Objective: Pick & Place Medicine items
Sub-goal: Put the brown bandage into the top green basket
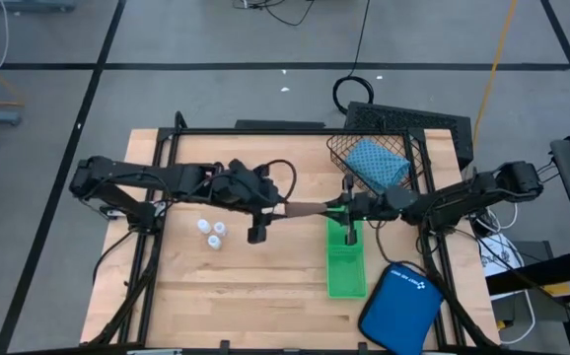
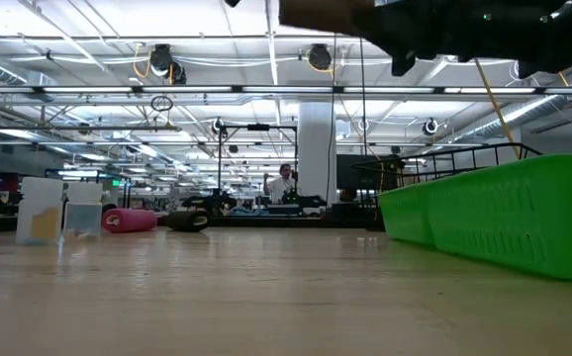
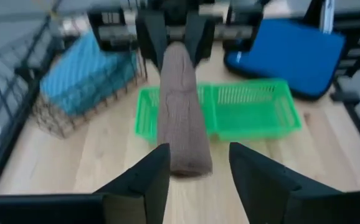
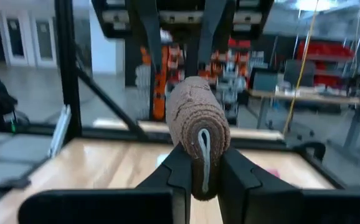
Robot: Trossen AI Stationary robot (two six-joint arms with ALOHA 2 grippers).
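Brown roll (image 1: 308, 209) hangs above the table, passing between arms. The right pincer (image 1: 336, 206) squeezes one end; the left pincer (image 1: 277, 209) looks open around the other. Next, probably the green tray (image 1: 344, 266).

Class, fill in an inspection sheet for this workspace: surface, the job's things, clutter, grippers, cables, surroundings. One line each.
Surface: wooden table, bare boards in front.
Job's things: brown roll held in the air between both arms; white bottles on the table; teal pouch in the wire basket; pink roll and black roll lying far back in the low view.
Clutter: green tray; blue case at the table's front right corner.
Grippers: right gripper shut on the brown roll's end; left gripper open, fingers either side of the roll.
Cables: black cable coil on the floor behind.
Surroundings: a person far off in the room.
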